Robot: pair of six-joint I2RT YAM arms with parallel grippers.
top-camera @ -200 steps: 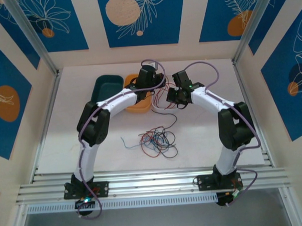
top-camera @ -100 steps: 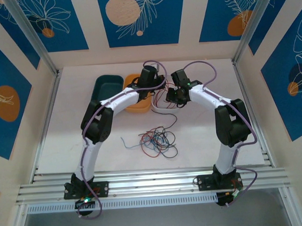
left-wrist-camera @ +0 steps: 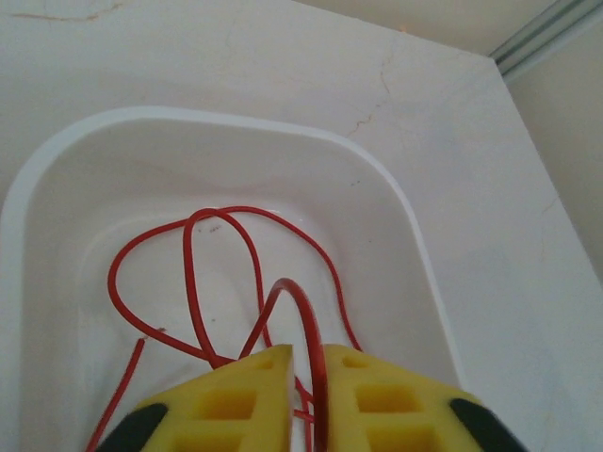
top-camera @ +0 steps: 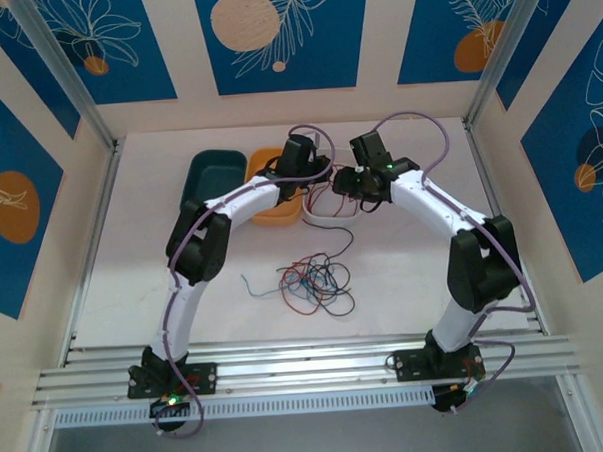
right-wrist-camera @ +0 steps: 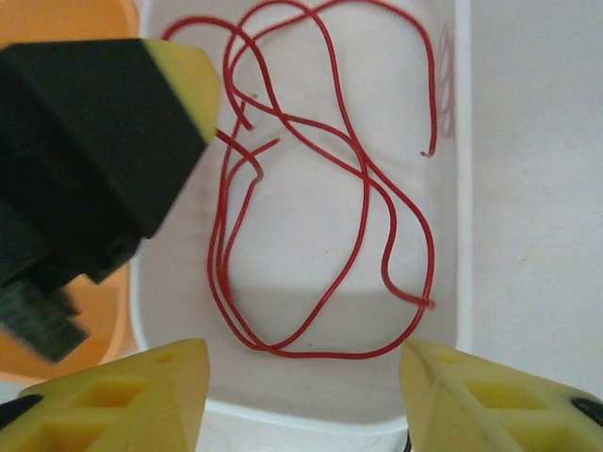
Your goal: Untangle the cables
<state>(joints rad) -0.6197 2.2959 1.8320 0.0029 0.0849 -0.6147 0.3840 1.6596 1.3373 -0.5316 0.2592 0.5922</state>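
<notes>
1. Cables: a loose tangle of red, black and blue strands on the white surface, between the two arms and toward their bases.
2. Red cable: apart from the tangle, lying in several loops inside a white tray farther back on the surface. An orange bin sits just beside the tray, with a green bin beyond it.
3. Left gripper: over the tray, jaws narrowly parted. One arch of the red cable runs up through the gap, which is wider than the strand.
4. Right gripper: over one end of the tray, jaws wide, gripping nothing.
</notes>
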